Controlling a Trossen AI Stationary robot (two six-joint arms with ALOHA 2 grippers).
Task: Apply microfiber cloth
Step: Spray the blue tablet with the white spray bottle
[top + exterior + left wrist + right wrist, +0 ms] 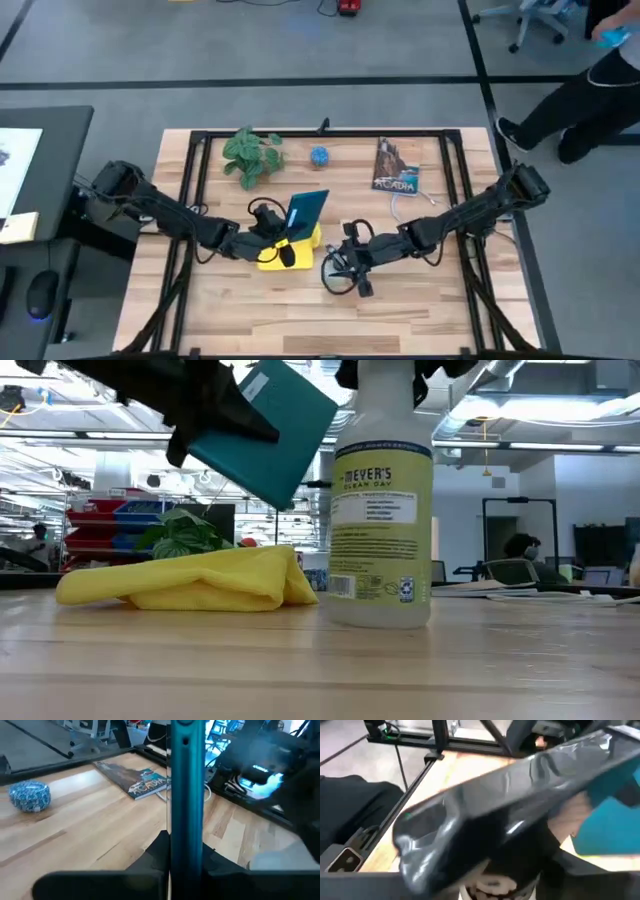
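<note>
we see the left gripper [272, 222] reaching low toward the table's middle, its fingers closed on the edge of a teal tablet [305, 210] held tilted above the microfiber cloth [290, 248]. the right gripper [352, 258] grips the spray bottle [381, 510] just beside the cloth.

Spray bottle [381, 510] label read "MEYER'S CLEAN DAY". Book [396, 166] cover on surface read "ACADIA".
</note>
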